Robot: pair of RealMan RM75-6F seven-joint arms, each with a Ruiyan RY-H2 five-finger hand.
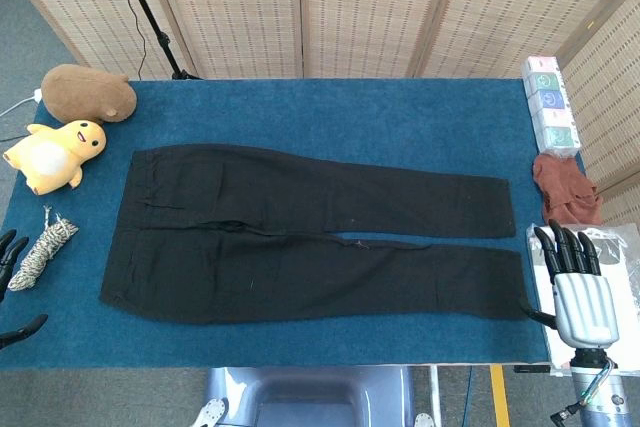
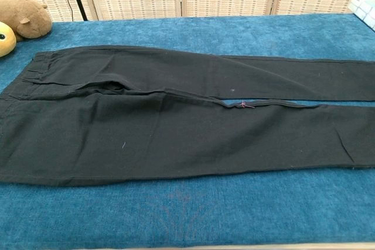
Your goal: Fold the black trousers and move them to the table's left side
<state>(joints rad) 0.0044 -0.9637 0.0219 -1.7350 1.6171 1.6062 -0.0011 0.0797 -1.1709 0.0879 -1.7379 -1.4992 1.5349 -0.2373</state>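
The black trousers (image 1: 310,237) lie flat and unfolded across the middle of the blue bench (image 1: 400,112), waistband toward the left. The right hand (image 1: 578,282) hovers at the bench's right edge, fingers straight and apart, holding nothing. The left hand (image 1: 12,282) shows only fingertips; its state is unclear.

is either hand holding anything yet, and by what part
Nothing is held. The right hand is open beside the hem end of the black trousers; the left hand is open at the table's edge.

Right hand (image 1: 578,287) raised at table's (image 1: 400,112) right edge, fingers straight, spread, empty. Left hand (image 1: 12,282) barely visible at left edge, fingers apart.
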